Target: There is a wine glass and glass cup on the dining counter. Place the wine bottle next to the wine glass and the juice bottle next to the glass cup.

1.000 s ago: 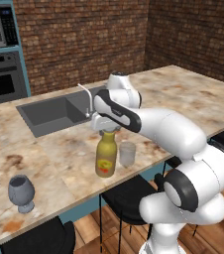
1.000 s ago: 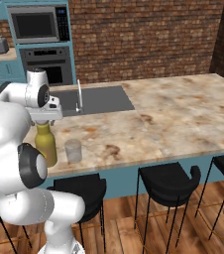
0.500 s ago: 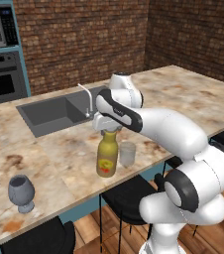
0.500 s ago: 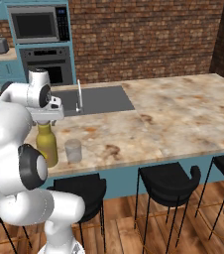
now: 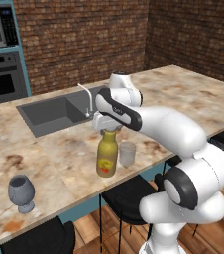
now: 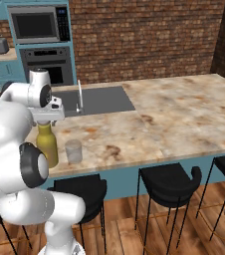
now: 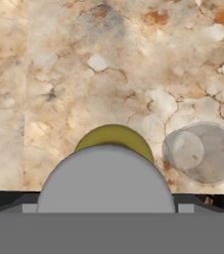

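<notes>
The olive-yellow juice bottle (image 5: 107, 156) (image 6: 47, 144) stands upright on the dining counter (image 5: 183, 94) near its front edge. My gripper (image 5: 109, 130) (image 6: 46, 122) sits straight down over the bottle's top, with its fingers open around the grey cap (image 7: 106, 178). The glass cup (image 5: 127, 154) (image 6: 74, 151) (image 7: 203, 153) stands just beside the bottle, a small gap between them. The wine glass (image 5: 21, 191) stands alone farther left along the same front edge. The wine bottle is out of view.
An inset grey sink (image 5: 49, 114) (image 6: 99, 99) with a thin faucet (image 5: 86, 99) (image 6: 79, 97) lies behind the bottle. Black stools (image 6: 169, 182) stand below the counter's front edge. Oven and microwave (image 6: 35, 22) are against the back wall.
</notes>
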